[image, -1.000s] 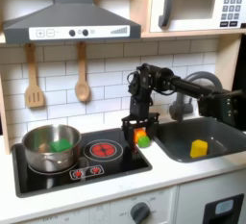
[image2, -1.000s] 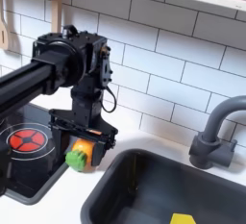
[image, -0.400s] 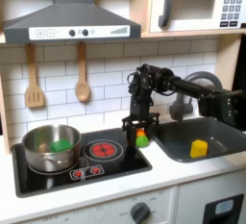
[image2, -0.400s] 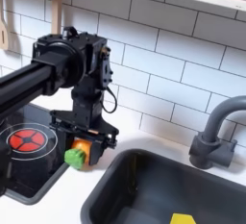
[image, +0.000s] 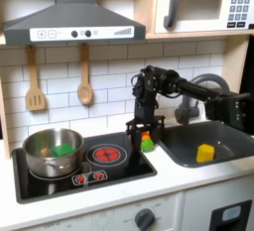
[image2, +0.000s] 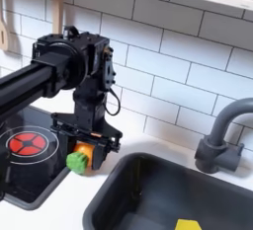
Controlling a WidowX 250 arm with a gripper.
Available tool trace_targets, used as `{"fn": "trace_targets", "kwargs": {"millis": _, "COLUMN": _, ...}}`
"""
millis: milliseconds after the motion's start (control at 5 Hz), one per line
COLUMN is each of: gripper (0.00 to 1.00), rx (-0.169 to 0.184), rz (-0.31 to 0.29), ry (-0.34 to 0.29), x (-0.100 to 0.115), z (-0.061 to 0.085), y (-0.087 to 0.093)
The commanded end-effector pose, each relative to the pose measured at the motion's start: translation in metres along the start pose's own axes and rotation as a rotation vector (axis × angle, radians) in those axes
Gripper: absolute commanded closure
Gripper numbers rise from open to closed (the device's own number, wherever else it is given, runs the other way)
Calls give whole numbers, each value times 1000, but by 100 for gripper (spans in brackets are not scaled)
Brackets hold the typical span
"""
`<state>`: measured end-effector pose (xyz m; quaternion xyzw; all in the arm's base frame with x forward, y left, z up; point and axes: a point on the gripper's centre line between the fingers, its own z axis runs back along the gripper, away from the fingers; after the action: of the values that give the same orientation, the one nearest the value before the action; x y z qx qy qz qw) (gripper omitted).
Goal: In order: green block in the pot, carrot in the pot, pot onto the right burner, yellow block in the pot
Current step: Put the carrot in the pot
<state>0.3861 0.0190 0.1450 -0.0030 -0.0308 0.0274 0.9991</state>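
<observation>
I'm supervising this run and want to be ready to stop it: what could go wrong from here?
The gripper sits low around the carrot beside the cooktop edge; a shallow pinch on the stubby carrot could let it slip out. Carried low toward the pot, the carrot might clip the rim. If dropped, it could roll into the sink.

Carrot (image2: 79, 155), pinched in the jaws, still low at the counter (image2: 94, 190).

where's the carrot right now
In both exterior views the carrot sits between the claw's fingers on the counter strip between the cooktop and the sink.
</observation>
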Motion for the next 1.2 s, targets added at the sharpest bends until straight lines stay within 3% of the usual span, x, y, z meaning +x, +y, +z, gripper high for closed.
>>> {"fn": "trace_targets", "kwargs": {"millis": 0, "gripper": 100, "rx": 4, "rz": 68, "ry": -54, "x": -1, "z": 25, "y": 22}}
{"fn": "trace_targets", "kwargs": {"millis": 400, "gripper": 100, "rx": 13, "rz": 137, "ry": -86, "x": -1, "z": 43, "y": 32}}
{"fn": "trace_targets", "kwargs": {"millis": 600, "gripper": 100, "rx": 30, "rz": 202, "ry": -113, "x": -2, "z": 54, "y": 50}}
{"fn": "trace_targets", "kwargs": {"millis": 1000, "gripper": 100, "rx": 66, "rz": 300, "ry": -137, "x": 0, "z": 61, "y": 73}}
